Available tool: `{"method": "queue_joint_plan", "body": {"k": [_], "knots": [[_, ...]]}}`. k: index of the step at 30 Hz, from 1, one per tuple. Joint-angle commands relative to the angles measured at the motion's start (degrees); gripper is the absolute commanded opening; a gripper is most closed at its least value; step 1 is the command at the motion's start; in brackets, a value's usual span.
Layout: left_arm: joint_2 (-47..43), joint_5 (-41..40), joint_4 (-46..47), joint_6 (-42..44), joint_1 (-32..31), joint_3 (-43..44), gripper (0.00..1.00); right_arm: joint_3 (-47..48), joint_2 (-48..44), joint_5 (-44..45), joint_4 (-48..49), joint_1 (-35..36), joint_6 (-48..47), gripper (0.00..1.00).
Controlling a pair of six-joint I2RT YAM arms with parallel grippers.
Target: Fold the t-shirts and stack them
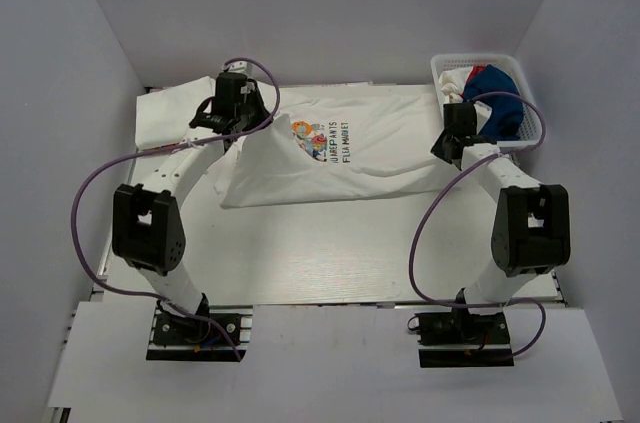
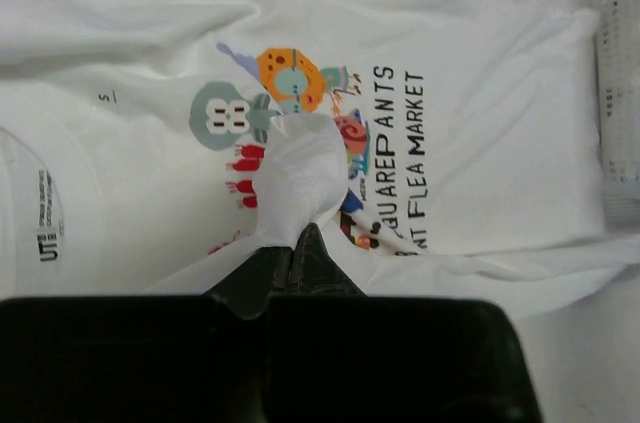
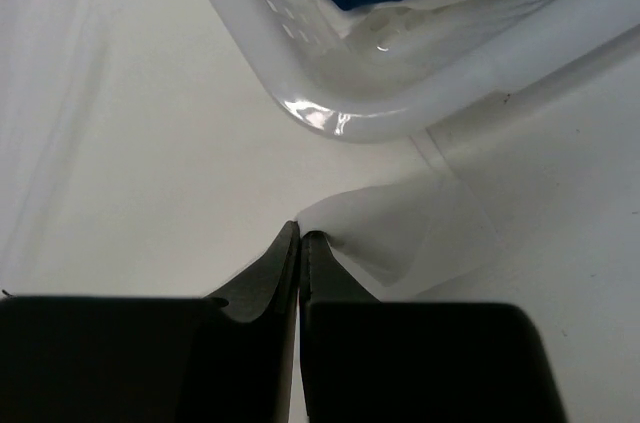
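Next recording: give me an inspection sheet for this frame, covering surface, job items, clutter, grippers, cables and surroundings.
Surface: white table, with the shirt spread over its far half.
Job's things: white t-shirt with cartoon print, laid out, one part lifted; white cloth at the far left; basket at the far right holding a blue garment and other fabric.
Clutter: nothing seen.
Grippers: left gripper shut on a bunch of the white t-shirt; right gripper shut on its edge beside the basket.
Cables: purple cables loop beside each arm.
Surroundings: white walls on three sides.
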Motion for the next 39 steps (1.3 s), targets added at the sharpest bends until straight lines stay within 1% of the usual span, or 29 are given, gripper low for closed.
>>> {"method": "queue_joint_plan", "body": {"k": [1, 3, 4, 5, 6, 7, 8, 9, 10, 11, 12, 14, 15, 16, 17, 19, 21, 23, 27, 29, 31, 32, 33, 34, 35, 36, 37, 38, 39], "knots": [[4.08, -1.23, 3.4, 2.25, 2.18, 3.72, 0.0, 4.06, 2.76, 1.72, -0.93, 0.14, -0.59, 0.0], [9.35, -0.45, 5.07, 3.31, 3.06, 6.88, 0.0, 5.73, 4.08, 1.9, -0.94, 0.31, -0.85, 0.11], [11.55, 0.34, 4.29, 3.32, 3.85, 8.98, 0.0, 6.78, 4.78, 1.73, -0.94, 0.22, -1.12, 0.19], [16.09, 1.31, 3.33, 4.01, 3.86, 13.61, 0.0, 7.83, 5.66, 1.64, -1.46, 0.22, -1.03, 0.34], [18.14, 3.67, 2.8, 4.71, 4.47, 15.66, 0.02, 8.8, 6.1, 1.2, -1.9, 0.22, -1.47, 0.43], [19.99, 4.39, 2.79, 5.24, 4.99, 17.6, 0.26, 9.42, 6.54, 0.94, -2.77, 0.66, -1.82, 0.51], [21.57, 5.7, 1.83, 5.25, 5.0, 21.18, 0.39, 10.64, 7.07, 0.32, -3.39, 0.84, -2.0, 0.61], [24.2, 6.5, -0.96, 5.25, 5.52, 23.31, 0.53, 11.61, 7.08, 0.06, -5.75, 1.01, -2.52, 0.66], [25.18, 7.9, -3.6, 5.25, 5.53, 25.68, 0.65, 12.06, 7.08, -0.21, -7.34, 1.19, -2.79, 0.76], [25.19, 11.13, -5.37, 5.25, 6.14, 28.05, 0.7, 12.76, 6.47, -0.3, -8.74, 2.15, -3.05, 0.86], [25.19, 11.16, -5.99, 5.25, 6.14, 27.38, 0.99, 11.81, 5.5, -0.38, -9.71, 3.29, -3.14, 0.9], [20.64, 9.07, -4.16, 4.73, 6.14, 21.16, 0.99, 8.83, 3.22, -2.74, -9.81, 5.57, -3.67, 0.9], [18.88, 9.05, -3.11, 4.72, 6.14, 18.61, 0.99, 6.37, 1.99, -3.63, -8.94, 6.19, -3.67, 0.9], [17.12, 9.05, -1.36, 2.98, 6.14, 13.71, 0.99, 5.39, 1.54, -4.51, -7.89, 6.46, -3.49, 0.9], [13.89, 9.05, -0.56, 2.96, 6.14, 11.31, 0.99, 3.38, 0.76, -6.6, -7.1, 7.25, -3.49, 0.9], [10.7, 9.76, 1.9, 1.48, 4.92, 4.65, 0.99, 1.08, 0.83, -7.24, -6.13, 7.96, -3.84, 0.9], [8.24, 9.14, 1.91, 1.47, 4.39, 1.37, 0.99, 1.07, 2.76, -6.89, -5.68, 8.4, -4.54, 0.9], [7.71, 12.02, 4.27, 0.16, 4.38, -5.2, 0.99, 1.51, 5.04, -6.97, -3.15, 8.49, -5.59, 0.9], [9.98, 12.57, 4.99, -1.25, 5.0, -8.74, 0.99, 2.21, 10.13, -7.33, 1.61, 8.31, -7.7, 0.9], [11.3, 12.57, 3.41, -1.78, 5.0, -10.59, 0.99, 3.27, 13.12, -8.38, 0.04, 7.96, -7.19, 0.9], [10.78, 12.05, 2.88, -2.3, 5.0, -14.44, 0.99, 1.96, 13.14, -8.91, 0.38, 8.31, -7.01, 0.9], [10.26, 11.52, 2.88, -2.31, 5.0, -15.94, 0.99, -1.44, 12.1, -9.69, 0.99, 8.22, -6.23, 0.9], [8.68, 11.51, 2.88, -3.09, 5.0, -19.26, 0.99, -2.95, 11.48, -10.05, 1.08, 8.13, -5.26, 0.9], [7.71, 9.77, 2.88, -3.1, 5.0, -20.95, 0.99, -4.45, 10.69, -10.31, 1.09, 8.22, -4.47, 0.9], [6.66, 8.89, 2.88, -3.88, 5.0, -22.71, 0.99, -9.07, 7.98, -9.97, 1.17, 8.05, -3.94, 0.9], [5.69, 8.27, 1.49, -6.41, 5.0, -25.94, 0.99, -10.6, 7.08, -9.44, -0.39, 8.22, -3.5, 0.9], [3.24, 10.0, 1.47, -7.14, 5.0, -27.8, 0.99, -11.83, 3.68, -9.7, -1.19, 8.74, -1.32, 0.9], [1.57, 10.63, 0.69, -7.14, 4.22, -29.74, 0.99, -17.24, 2.17, -10.74, -2.77, 9.01, -0.6, 0.9], [-0.28, 10.63, -0.97, -9.23, 3.51, -34.37, 0.99, -19.38, 0.85, -11.89, -3.65, 9.53, 0.02, 0.9]]}}
